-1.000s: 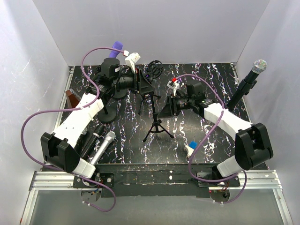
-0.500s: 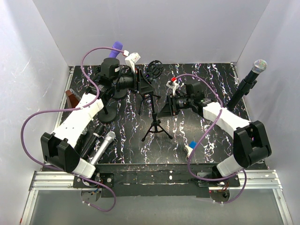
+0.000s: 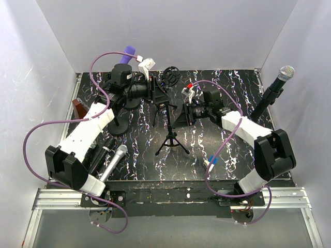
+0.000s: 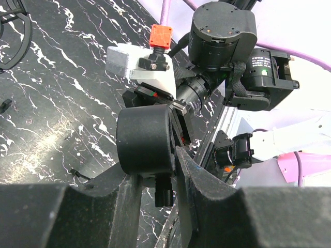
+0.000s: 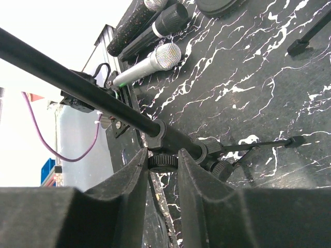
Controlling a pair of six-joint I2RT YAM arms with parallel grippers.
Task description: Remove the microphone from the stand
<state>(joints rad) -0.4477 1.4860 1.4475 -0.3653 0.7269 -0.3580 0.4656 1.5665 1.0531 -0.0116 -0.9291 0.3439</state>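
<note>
progress: barely started tbh | left gripper [image 4: 155,166] had clamped onto the black microphone [image 4: 145,138] | right gripper [image 5: 163,161] had pinched the tripod stand [image 5: 77,83] | we hadn't pulled it free yet

top: high, near edge, down on whole table [image 3: 217,150]
left wrist: close, faces right arm [image 4: 222,31]
right wrist: close on stand [image 5: 77,88], faces left
shared: table

White moulded shells [image 3: 88,129] between boxy black joint housings [image 3: 64,165], with looping purple cables [image 3: 111,53]. Matte black wedge-shaped fingers [image 4: 129,206]. White camera block [image 4: 132,62] with orange-red square tab [image 4: 161,35]; tiny green light [image 4: 262,58].
</note>
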